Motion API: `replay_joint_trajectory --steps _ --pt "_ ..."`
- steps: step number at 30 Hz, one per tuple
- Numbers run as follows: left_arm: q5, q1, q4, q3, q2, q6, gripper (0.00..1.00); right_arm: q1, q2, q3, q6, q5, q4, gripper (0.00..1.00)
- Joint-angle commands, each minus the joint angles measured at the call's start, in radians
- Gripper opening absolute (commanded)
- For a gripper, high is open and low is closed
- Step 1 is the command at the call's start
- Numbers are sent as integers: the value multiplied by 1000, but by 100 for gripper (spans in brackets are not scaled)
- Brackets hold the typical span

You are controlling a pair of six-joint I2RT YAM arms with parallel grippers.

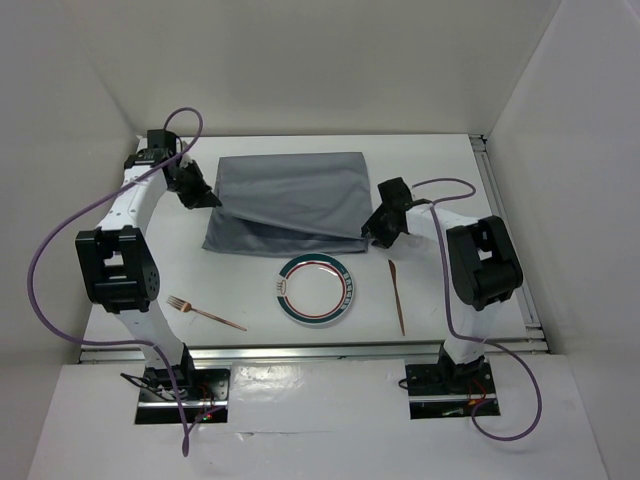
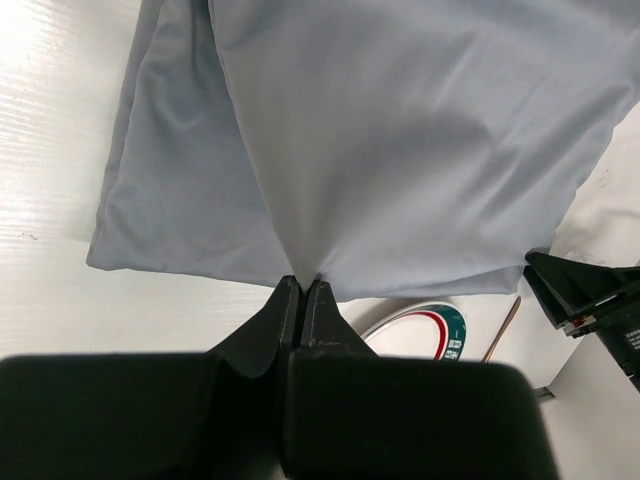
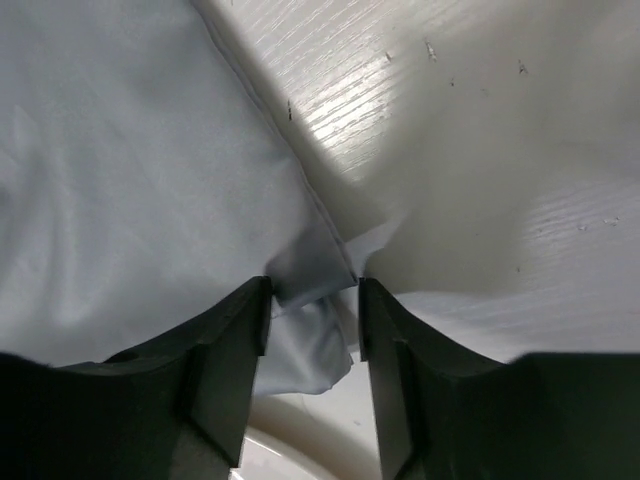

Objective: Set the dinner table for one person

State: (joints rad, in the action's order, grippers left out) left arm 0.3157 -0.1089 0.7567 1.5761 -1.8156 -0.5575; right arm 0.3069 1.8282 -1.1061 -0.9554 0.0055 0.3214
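A grey cloth (image 1: 290,195) lies partly folded on the white dinner table (image 1: 500,180). My left gripper (image 1: 205,197) is shut on the cloth's left edge; the left wrist view shows the fingertips (image 2: 303,283) pinching the fabric (image 2: 380,150), which pulls into a peak. My right gripper (image 1: 372,232) is at the cloth's near right corner. In the right wrist view it (image 3: 313,290) is open, with the crumpled corner (image 3: 310,270) between the jaws. A white plate with a green and red rim (image 1: 345,291) sits in front of the cloth.
A copper fork (image 1: 205,312) lies left of the plate and a copper knife (image 1: 398,296) right of it. The plate's rim (image 2: 455,330) and the knife (image 2: 503,325) show in the left wrist view. White walls enclose the table.
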Motion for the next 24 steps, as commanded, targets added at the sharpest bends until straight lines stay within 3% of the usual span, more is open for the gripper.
replay_joint_trajectory --steps 1,11,19,21,24 --pt "23 -6 3 24 -4 -7 0 15 8 -14 -31 74 -10 49" --pt "23 -6 3 24 -13 2 0 34 -1 -46 -30 151 10 12" --pt "39 -26 3 125 -83 -7 0 61 -10 -126 43 220 41 10" --pt "49 -49 12 146 -103 -7 0 61 -10 -144 58 220 41 0" --pt "63 -58 12 177 -114 -7 0 72 -10 -144 76 220 32 0"
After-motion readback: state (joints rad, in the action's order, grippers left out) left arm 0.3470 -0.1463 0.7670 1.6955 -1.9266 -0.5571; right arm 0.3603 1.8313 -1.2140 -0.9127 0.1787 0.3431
